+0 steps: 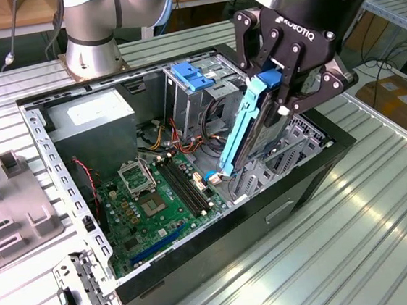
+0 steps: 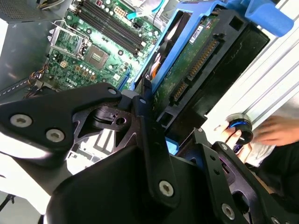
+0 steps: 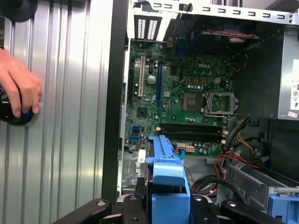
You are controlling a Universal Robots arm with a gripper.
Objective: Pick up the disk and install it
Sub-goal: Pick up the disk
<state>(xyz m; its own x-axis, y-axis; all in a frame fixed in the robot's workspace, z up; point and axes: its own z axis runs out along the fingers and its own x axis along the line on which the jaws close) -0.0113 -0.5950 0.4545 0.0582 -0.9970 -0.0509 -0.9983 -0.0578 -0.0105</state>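
Observation:
My gripper (image 1: pixel 284 89) is shut on the disk (image 1: pixel 248 129), a flat drive in blue plastic rails. The disk hangs steeply tilted above the open computer case (image 1: pixel 34 130), its lower end over the bay at the case's edge on the exterior view's right. In the second wrist view the disk's green circuit side (image 2: pixel 191 60) lies between the black fingers (image 2: pixel 148 121). In the first wrist view the blue rail (image 3: pixel 168 186) sticks out from the gripper (image 3: pixel 168 207), above the motherboard (image 3: pixel 187 102).
Inside the case are a grey power supply (image 1: pixel 95 124), a motherboard (image 1: pixel 150 194), and a drive cage with a blue latch (image 1: pixel 192 77). A grey fixture (image 1: pixel 13 209) and a loose metal bracket (image 1: pixel 83 292) lie beside the case. A person's hand (image 3: pixel 18 86) rests on the ribbed table.

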